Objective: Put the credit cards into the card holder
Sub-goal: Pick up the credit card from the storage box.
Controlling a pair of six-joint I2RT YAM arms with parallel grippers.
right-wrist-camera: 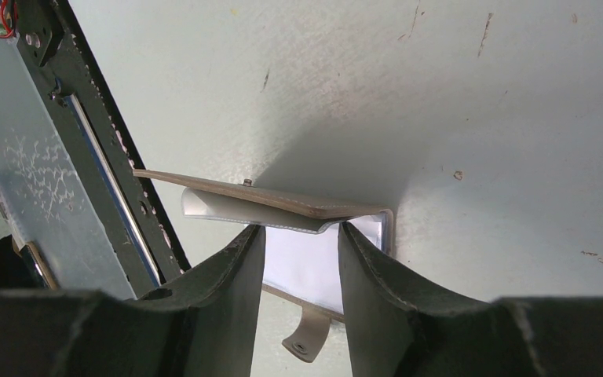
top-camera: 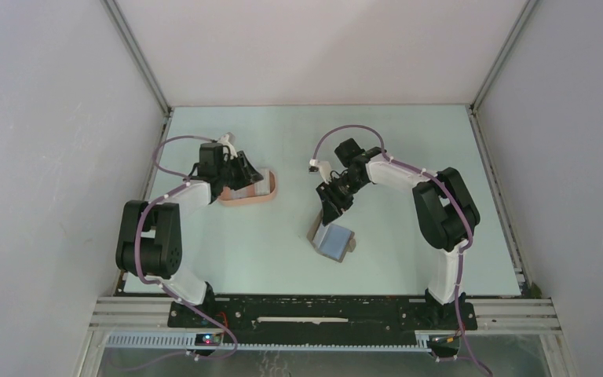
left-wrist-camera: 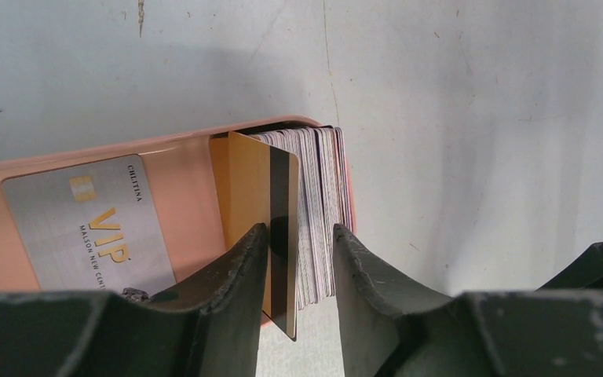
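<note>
The pale green bench (top-camera: 283,267) carries two things, one of each. A grey flat folding wallet (top-camera: 336,242) lies near the middle. Well apart to its left sits a salmon-pink oval tray of cards with a raised rim. The left arm is the nearer to the tray, and the left claw (left-wrist-camera: 299,229) hangs at its end. The right claw (right-wrist-camera: 298,229) is over at the wallet, part-spread with the wallet's flap across the gap (whether it grips, I cannot tell).

In the left wrist view the tray's long axis runs leftward from the claw. At the tray's end nearest the claw, a stack of credit cards (left-wrist-camera: 320,204) stands on edge between the fingers. The claw is still closing around it, one pad by the yellow-orange card (left-wrist-camera: 243,188) with a black stripe at the front, the other by the stack's back. That front card's lower corner pokes past the tray's near rim. The coming move, I judge, turns on closing on a card, to take it out to the grey wallet.

Count: one silver-grey card (left-wrist-camera: 86,228) lies flat in the tray, and one yellow-orange card fronts a stack too tightly packed to count.
</note>
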